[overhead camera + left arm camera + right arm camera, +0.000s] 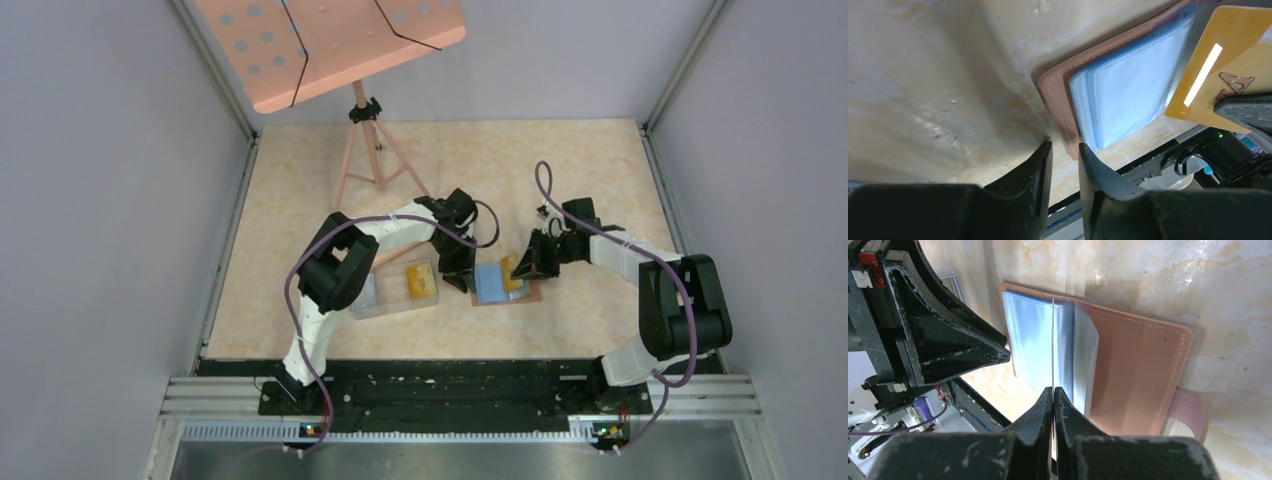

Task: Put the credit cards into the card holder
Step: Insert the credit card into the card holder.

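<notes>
The card holder (pixel 528 290) lies open mid-table, a brown leather wallet with pale blue plastic sleeves (pixel 491 283). My right gripper (pixel 522 266) is shut on a yellow-orange credit card (pixel 514 271) and holds it on edge over the sleeves. In the right wrist view the card (pixel 1053 340) is a thin line running from my gripper (pixel 1053 390) down onto the sleeves (pixel 1028 340). My left gripper (pixel 459 276) is at the holder's left edge. In the left wrist view its jaws (pixel 1065 150) are narrowly apart and empty at the holder's brown corner (pixel 1055 95). The yellow card (pixel 1228 55) shows there too.
A clear plastic tray (pixel 392 306) left of the holder holds another yellow-orange card (pixel 421 278) and a pale grey-blue card (pixel 365 291). A pink music stand (pixel 330 45) on a tripod (pixel 372 160) stands at the back. The holder's strap (pixel 1190 412) sticks out on its right side.
</notes>
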`<state>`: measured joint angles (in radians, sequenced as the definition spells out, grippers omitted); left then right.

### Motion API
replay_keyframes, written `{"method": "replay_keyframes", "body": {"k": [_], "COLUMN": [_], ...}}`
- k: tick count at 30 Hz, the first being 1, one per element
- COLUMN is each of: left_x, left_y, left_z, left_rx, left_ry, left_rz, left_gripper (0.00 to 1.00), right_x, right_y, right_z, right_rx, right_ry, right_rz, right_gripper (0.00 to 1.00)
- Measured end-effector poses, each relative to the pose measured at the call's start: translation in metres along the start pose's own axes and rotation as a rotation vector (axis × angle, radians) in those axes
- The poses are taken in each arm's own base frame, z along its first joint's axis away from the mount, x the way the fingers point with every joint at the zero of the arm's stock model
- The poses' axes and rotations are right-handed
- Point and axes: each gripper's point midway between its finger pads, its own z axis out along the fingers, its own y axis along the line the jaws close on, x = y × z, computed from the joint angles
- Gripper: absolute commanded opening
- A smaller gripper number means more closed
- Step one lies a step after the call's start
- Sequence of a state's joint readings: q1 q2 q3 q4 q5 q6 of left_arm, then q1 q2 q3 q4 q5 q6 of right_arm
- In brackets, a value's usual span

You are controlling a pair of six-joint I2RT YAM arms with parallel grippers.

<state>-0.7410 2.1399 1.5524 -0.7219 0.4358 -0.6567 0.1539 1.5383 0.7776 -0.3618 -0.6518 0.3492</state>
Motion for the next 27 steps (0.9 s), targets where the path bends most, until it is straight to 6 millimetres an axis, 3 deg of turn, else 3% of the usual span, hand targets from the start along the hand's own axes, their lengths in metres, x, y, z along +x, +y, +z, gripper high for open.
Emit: {"method": "replay_keyframes", "body": {"k": [4,10,19,27], "left_x": [0.001,0.001,0.003,0.003], "left_y": [0.004,0.006,0.007,0.006], "left_z": [0.000,0.000,0.002,0.002], "left_rx": [-0.015,-0.021,-0.022,-0.016], "left_ry": [0.001,0.003,0.011,0.023], "left_rz": [-0.002,-0.003,-0.003,-0.010], "left_gripper": [0.15,0.08,0.00,0.00], "right_x": [0.003,0.007,0.016,0.019], "right_y": [-0.004,-0.007,-0.008,-0.006], "right_z": [0.001,0.002,0.010,0.013], "right_rx": [0.010,0.013,-0.022,-0.057], "right_ry": [0.004,0.011,0.042,0.058], "right_rz": [-0.003,-0.005,0.011,0.017], "right_gripper": [0.00,0.00,0.00,0.00]}}
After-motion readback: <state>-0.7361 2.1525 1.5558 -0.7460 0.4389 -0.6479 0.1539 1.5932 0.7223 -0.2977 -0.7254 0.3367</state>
